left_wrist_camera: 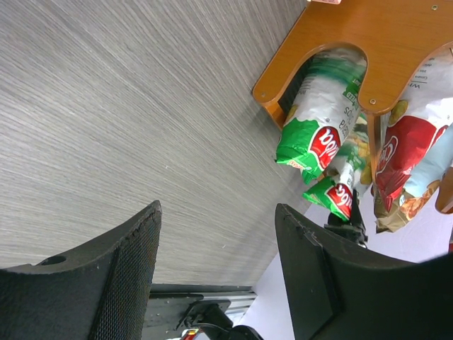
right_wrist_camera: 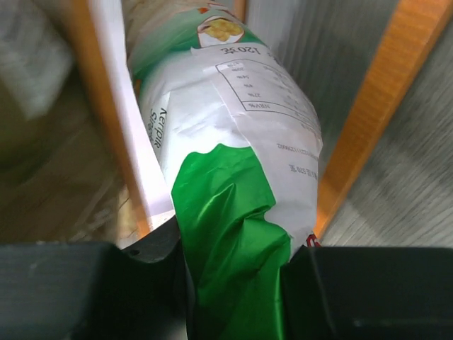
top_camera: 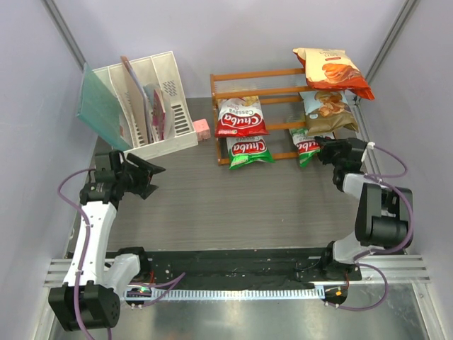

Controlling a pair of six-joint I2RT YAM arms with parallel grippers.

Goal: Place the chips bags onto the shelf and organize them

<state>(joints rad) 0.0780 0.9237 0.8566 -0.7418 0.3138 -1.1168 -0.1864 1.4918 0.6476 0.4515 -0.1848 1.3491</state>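
Clamping the green end of a green-and-white Chiba bag (top_camera: 307, 146), the right hand (top_camera: 327, 151) holds it at the right end of the bottom tier of the shelf (top_camera: 248, 76). In the wrist view the bag runs up between two orange-brown wooden rails, its printed back label facing the camera. Whether it already rests on the slats or hangs from the fingers, I cannot tell.

Beside it on the same tier, at the left, leans the other green Chiba bag (top_camera: 250, 151). Above that sits the red Chiba Cassava bag (top_camera: 241, 117), and the light-blue and brown bag (top_camera: 327, 108) fills the right of the middle tier. The cream and orange-red bag (top_camera: 331, 71) lies on top, tilted and overhanging the shelf's right end.

No bag shows loose on the desk (top_camera: 233, 205), so the placing looks nearly done. What seems left is letting this one go, and perhaps squaring up the top bag.

The left hand (top_camera: 152, 177) is released, with nothing between its fingers. It hovers over the desk near the white file organizer (top_camera: 152, 106), well apart from the shelf.
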